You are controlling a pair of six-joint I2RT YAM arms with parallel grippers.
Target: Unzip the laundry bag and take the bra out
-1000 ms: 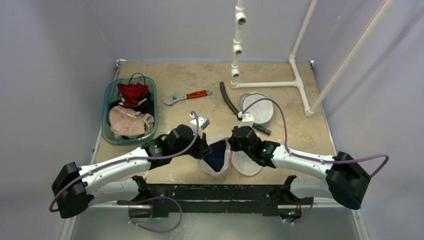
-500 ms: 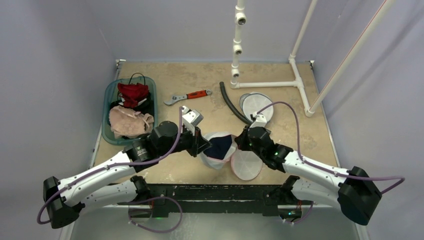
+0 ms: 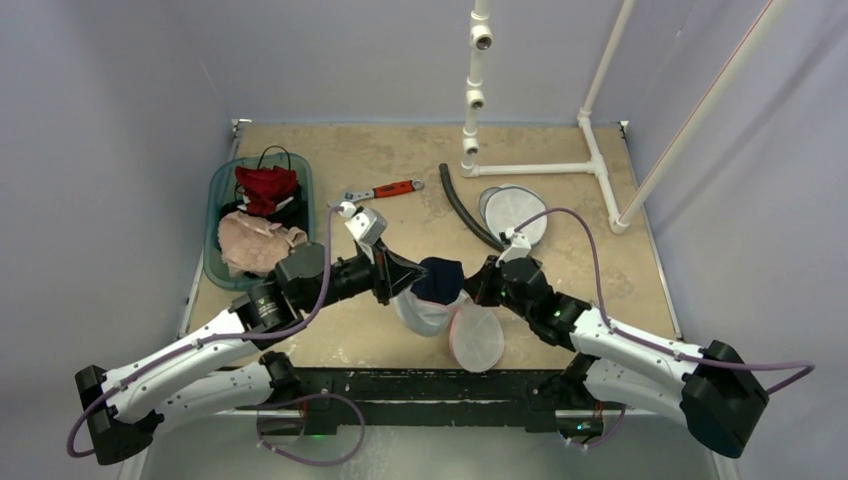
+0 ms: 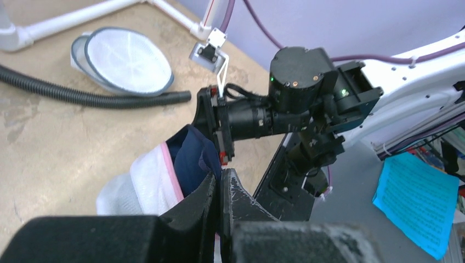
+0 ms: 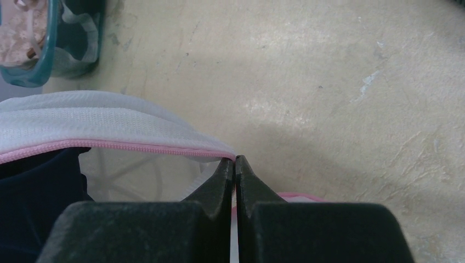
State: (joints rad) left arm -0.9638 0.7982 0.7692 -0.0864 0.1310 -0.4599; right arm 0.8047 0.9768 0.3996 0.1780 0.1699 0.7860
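left claw (image 3: 398,283): fingers pressed together at the left lip of the bag mouth. it touches both mesh and dark cloth, and i cannot tell which of them it pinches.
right claw (image 5: 235,164): pressed together, nipping the pink zipper (image 5: 137,147) edge on the right side of the mouth.
laundry bag (image 3: 422,312): white mesh, hanging between the two claws near the front of the table (image 3: 600,260). it is already unzipped, with its round flap (image 3: 476,338) hanging down toward the near edge.
bra (image 3: 438,277): navy, bulging up out of the mouth but still partly inside the bag, between the two claws.
change: a moment ago the bag lay flatter, with the bra sunk inside it. since then the left claw has risen and the right claw has hardly moved. the mouth now stands higher, the flap has swung down, and the bra has come up.
meaning: unzipping looks finished and removal looks about half done.
next, my guess: one claw needs a clear hold on the bra alone, and should pull it away while the other claw anchors the bag.
risk: the bra could snag on the zipper edge, or the whole bag could come along with it.
elsewhere: the basket (image 3: 212,215) of clothes sits at the left, well apart.
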